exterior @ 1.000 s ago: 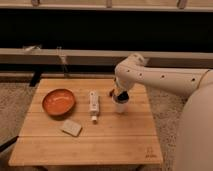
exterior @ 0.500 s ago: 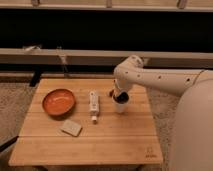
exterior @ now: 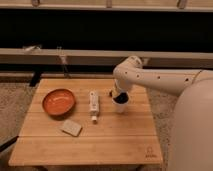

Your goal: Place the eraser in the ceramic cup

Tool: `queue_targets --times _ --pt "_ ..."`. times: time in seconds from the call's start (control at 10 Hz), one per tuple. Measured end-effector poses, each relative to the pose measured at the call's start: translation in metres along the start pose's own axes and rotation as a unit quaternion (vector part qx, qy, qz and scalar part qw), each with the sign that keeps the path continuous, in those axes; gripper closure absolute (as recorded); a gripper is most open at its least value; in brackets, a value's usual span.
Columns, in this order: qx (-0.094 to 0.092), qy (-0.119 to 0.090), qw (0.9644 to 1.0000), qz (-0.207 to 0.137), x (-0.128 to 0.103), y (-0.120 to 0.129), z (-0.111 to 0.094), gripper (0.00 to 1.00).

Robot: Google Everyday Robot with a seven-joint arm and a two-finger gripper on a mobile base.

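The small white ceramic cup (exterior: 120,106) stands on the wooden table (exterior: 100,142), right of centre. My gripper (exterior: 119,97) hangs straight down over the cup, right at its rim, at the end of the white arm (exterior: 155,80) that reaches in from the right. The black eraser does not show as a separate thing; the dark mass at the cup's mouth could be the gripper or the eraser.
A shallow orange bowl (exterior: 58,101) sits at the left of the table. A long white stick-shaped object (exterior: 93,105) lies just left of the cup. A beige sponge-like block (exterior: 71,128) lies in front of the bowl. A low rail runs behind the table.
The arm has shifted only slightly; the gripper stays over the cup. The other objects have not moved.
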Motion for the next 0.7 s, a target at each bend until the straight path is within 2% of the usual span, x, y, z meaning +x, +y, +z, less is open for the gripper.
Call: queue_targets --times 0.7 --pt "-0.001 -0.006 1.0 -0.007 -0.0007 0.0047 -0.0094 0.2"
